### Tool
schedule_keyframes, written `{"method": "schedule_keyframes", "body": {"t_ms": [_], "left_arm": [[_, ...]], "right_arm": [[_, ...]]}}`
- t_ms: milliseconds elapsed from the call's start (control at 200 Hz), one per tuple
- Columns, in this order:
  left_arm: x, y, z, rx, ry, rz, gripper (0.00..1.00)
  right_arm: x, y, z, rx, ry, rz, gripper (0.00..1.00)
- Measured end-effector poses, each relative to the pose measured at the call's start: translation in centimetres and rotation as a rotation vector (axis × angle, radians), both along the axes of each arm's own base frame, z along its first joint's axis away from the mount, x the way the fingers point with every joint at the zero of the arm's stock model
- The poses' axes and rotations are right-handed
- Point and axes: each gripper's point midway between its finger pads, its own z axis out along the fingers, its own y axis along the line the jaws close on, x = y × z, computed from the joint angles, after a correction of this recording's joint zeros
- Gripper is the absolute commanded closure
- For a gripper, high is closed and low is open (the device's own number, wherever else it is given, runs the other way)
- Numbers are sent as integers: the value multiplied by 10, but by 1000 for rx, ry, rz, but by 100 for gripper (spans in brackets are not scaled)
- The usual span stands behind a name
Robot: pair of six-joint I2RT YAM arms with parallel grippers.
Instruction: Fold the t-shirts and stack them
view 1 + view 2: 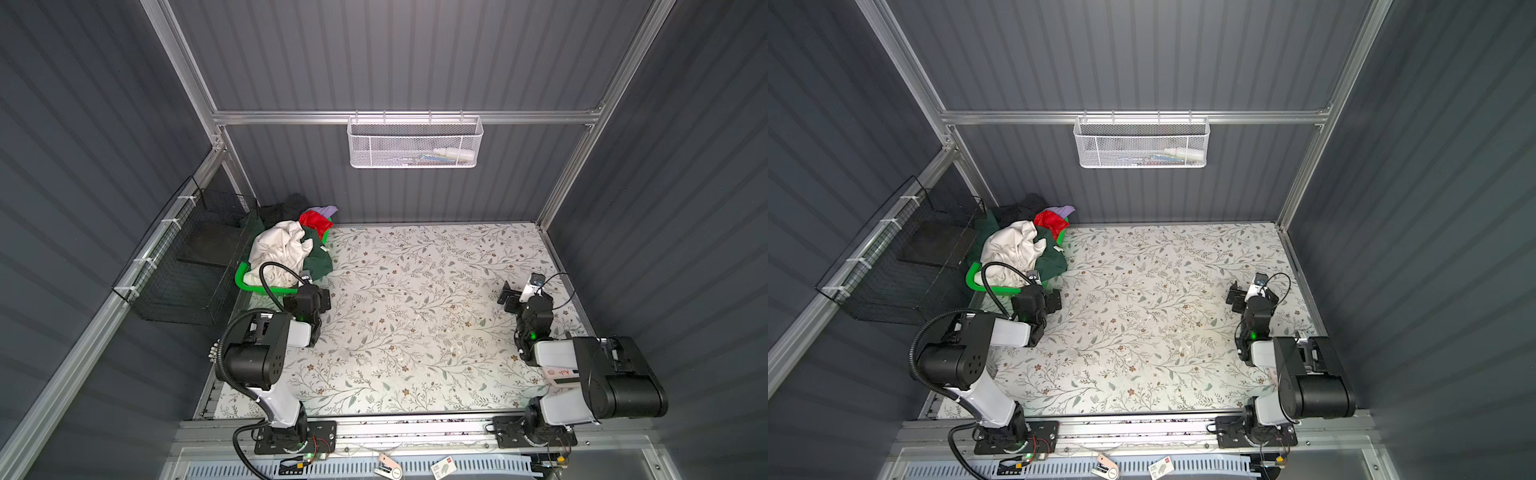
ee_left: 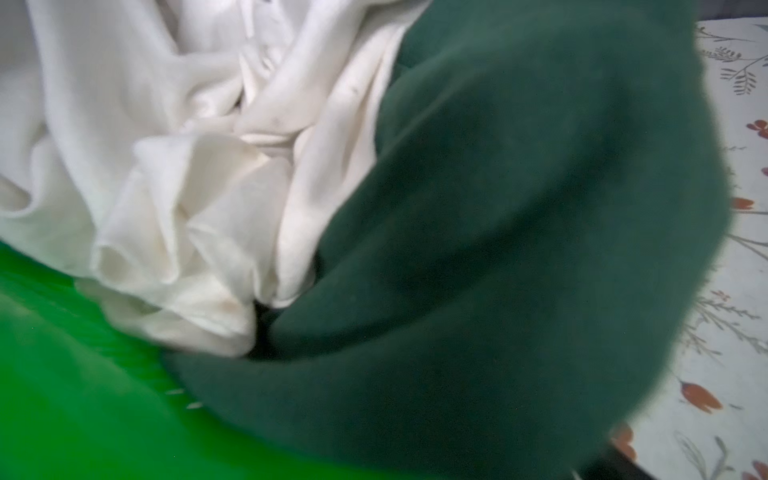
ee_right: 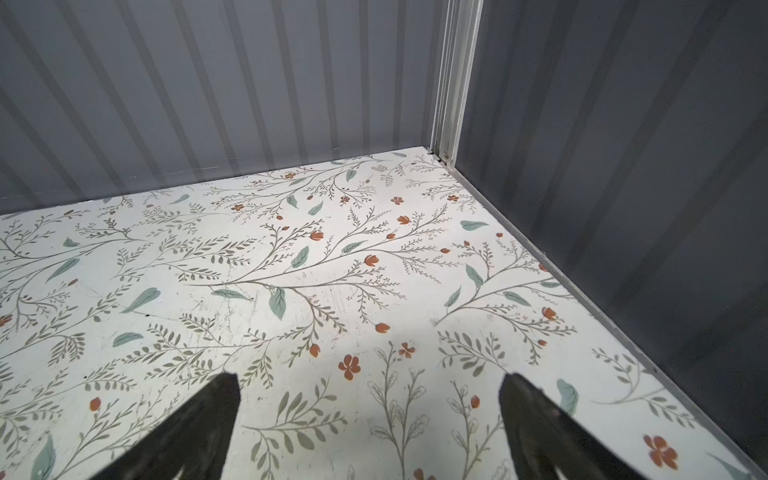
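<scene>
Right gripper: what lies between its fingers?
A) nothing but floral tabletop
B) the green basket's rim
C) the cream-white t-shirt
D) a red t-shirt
A: the right wrist view shows the right gripper open, jaws apart over the floral tabletop, with no cloth between them.

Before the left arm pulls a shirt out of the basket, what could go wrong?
1. The cream-white t-shirt and the dark green t-shirt lie crumpled together, so the left claw may pinch both or drag the second one out.
2. The dark green one hangs over the rim of the green basket; a sideways pull might tip or slide it.
</scene>
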Motion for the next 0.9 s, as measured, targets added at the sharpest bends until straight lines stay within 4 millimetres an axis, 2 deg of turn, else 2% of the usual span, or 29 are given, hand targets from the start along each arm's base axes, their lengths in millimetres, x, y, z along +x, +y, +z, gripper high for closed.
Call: {"method": "schedule_keyframes", "body": {"t_ms": [275,370,430,470,505,545,610,705,745,790,901], "left_arm": [[0,0,-1,0,5,0,0],[6,-1,-4,6,53,-4,0],[22,-3,-12,11,129,-9,0],[41,-6,-21,15,202,-12,0],[65,-8,-20,4,213,11,0],[74,-7,-19,1,233,43,0],[57,-8,-20,-9,229,27,0],[1,-4,-19,-17,189,-14,0],[-13,-3,-19,-15,184,-23,0],[-15,-2,-15,-13,168,-24,0],[-4,-3,3,-19,82,-27,0]], "right_arm": [[2,-6,-2,21,10,4,1],[2,-5,-3,23,14,9,1],[2,-5,-3,25,15,10,1],[2,-4,-3,26,15,11,1],[2,-4,-3,27,15,12,1],[2,-4,-3,27,16,14,1],[2,-4,-3,28,16,15,1],[3,-3,-3,28,15,18,1],[3,-3,-3,28,15,18,1],[3,-3,-3,28,15,18,1],[3,-3,-3,28,15,18,1]]}}
